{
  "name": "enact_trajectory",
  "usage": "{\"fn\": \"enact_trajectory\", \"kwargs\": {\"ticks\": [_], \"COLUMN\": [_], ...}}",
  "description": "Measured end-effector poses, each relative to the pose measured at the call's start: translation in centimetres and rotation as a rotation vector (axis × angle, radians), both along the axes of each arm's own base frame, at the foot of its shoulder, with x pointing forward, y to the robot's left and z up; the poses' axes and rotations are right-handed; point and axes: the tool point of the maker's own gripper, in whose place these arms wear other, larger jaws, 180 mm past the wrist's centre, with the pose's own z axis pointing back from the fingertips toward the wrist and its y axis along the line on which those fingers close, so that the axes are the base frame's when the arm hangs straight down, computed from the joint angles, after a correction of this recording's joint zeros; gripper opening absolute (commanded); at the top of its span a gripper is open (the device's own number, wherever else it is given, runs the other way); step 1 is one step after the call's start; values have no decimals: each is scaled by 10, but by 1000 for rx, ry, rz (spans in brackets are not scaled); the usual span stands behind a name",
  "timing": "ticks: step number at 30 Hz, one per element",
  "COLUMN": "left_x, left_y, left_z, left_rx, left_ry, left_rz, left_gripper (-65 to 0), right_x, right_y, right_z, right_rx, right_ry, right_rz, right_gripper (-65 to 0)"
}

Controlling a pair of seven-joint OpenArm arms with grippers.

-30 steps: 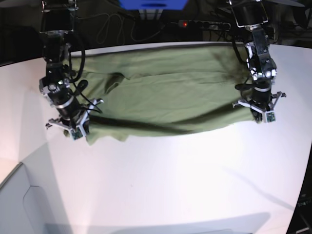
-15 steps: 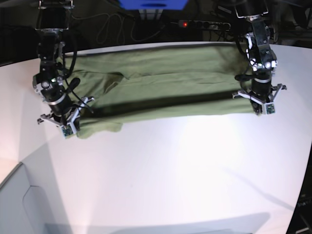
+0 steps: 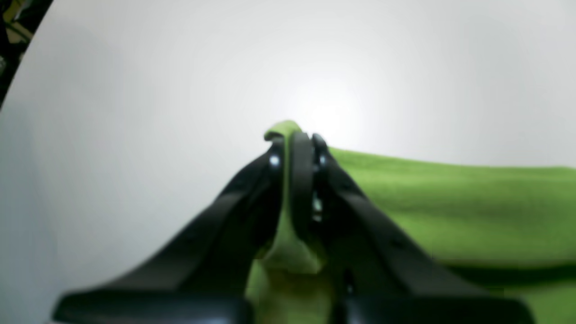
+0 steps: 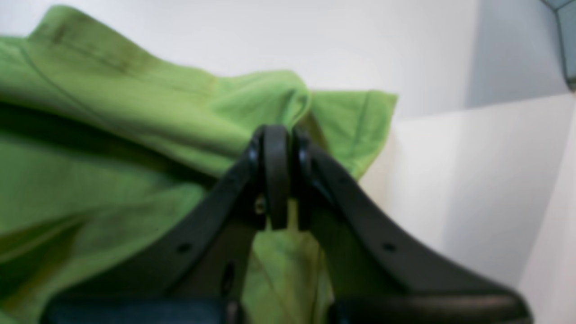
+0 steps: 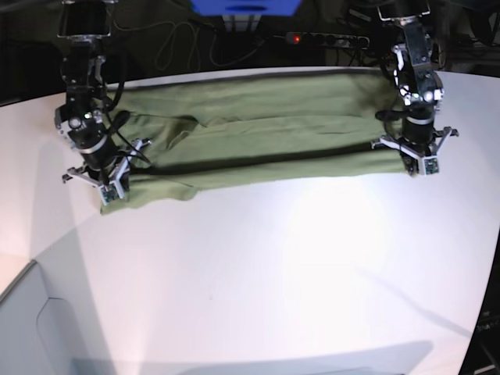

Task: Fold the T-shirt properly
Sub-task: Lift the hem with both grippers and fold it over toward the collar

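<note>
The olive-green T-shirt (image 5: 258, 133) lies across the far half of the white table (image 5: 273, 266), its near edge lifted and carried back over the body as a long fold. My left gripper (image 5: 407, 158), on the base view's right, is shut on the T-shirt's edge; the left wrist view shows cloth (image 3: 450, 193) pinched between its fingertips (image 3: 297, 139). My right gripper (image 5: 115, 187), on the base view's left, is shut on the other end of that edge; the right wrist view shows bunched cloth (image 4: 135, 117) at its tips (image 4: 276, 135). No white tag shows.
A power strip (image 5: 324, 37) with a red light and cables lie behind the table's far edge. A blue object (image 5: 246, 6) sits at the back centre. A table seam (image 5: 31, 269) runs at the near left.
Both grippers have moved toward the far side with the T-shirt's near edge, so the fold now lies further back and flatter on the body.
</note>
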Motion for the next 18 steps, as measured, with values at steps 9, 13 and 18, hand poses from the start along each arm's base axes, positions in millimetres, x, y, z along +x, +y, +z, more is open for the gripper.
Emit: {"fn": "enact_trajectory", "kwargs": {"ticks": [9,13,18], "left_x": [-5,-12,-22], "left_y": [-3,-3,-4], "left_z": [7,1,-7], "left_rx": [11,10,5], "left_ry": [-8,12,40], "left_rz": [-12,-11,-9], "left_gripper": [-650,-650,-650], "right_x": [-18,-24,-32], "right_y": [2,2,-4], "right_z": [-7,-11,-15], "right_rx": [-3,-4,-8], "right_ry": [28,42,58], "right_rz": [7,8,-3], "right_gripper": [-649,-649,-649]}}
